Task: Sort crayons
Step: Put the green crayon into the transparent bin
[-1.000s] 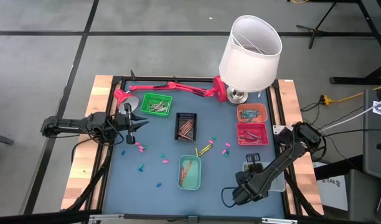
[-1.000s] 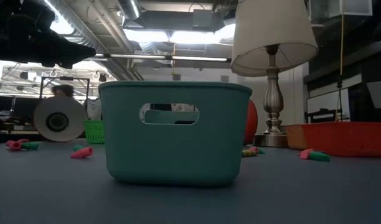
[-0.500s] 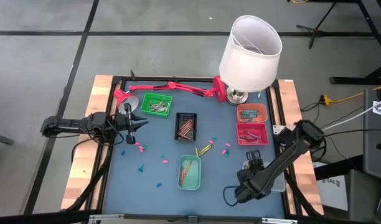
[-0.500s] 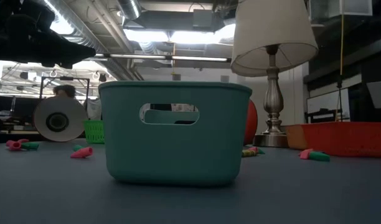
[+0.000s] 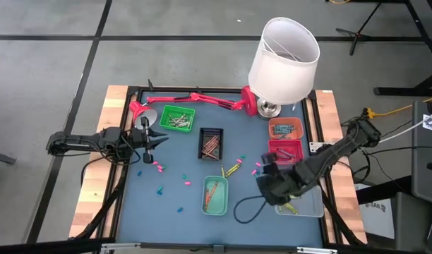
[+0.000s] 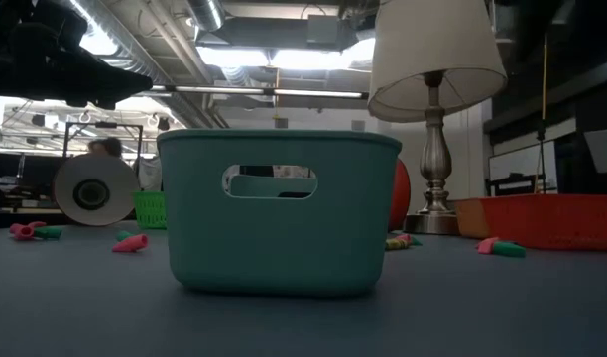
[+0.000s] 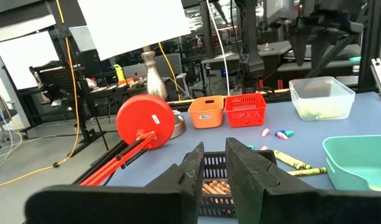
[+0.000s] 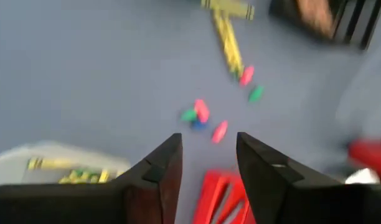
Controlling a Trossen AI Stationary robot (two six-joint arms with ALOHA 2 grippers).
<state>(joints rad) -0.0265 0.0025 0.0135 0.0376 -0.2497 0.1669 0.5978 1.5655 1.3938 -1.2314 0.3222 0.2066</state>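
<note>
At 9 o'clock on the table the left gripper (image 5: 158,138) waits, its fingers (image 7: 192,171) nearly together around nothing, pointing toward the black tray (image 5: 211,143) of brownish crayons. We see the loose crayons (image 5: 158,167) scattered across the blue mat (image 5: 181,169): pink and green bits toward 8 o'clock, a yellow pair (image 5: 232,169) near the centre, and a pink-green cluster (image 5: 256,169) just at 3 o'clock of them. Sorted ones lie in the green tray (image 5: 177,118) at 11 o'clock, the teal tray (image 5: 216,195) at 6 o'clock, and the orange tray (image 5: 286,129) and red tray (image 5: 286,152) at 3 o'clock. We judge the step in hand to be a reach for the next crayon: the right gripper (image 5: 269,164) hangs released and empty over the mat beside the red tray, with the pink-green cluster (image 8: 200,115) ahead of its spread fingers (image 8: 164,167). The next move calls for lowering squarely over one small stick and pinching it alone, without nudging its neighbours. Against a second ago, the right arm has swung from the clear bin (image 5: 304,201) at 5 o'clock up toward the cluster, and yellow crayons now show in that bin; the left arm has not moved.
</note>
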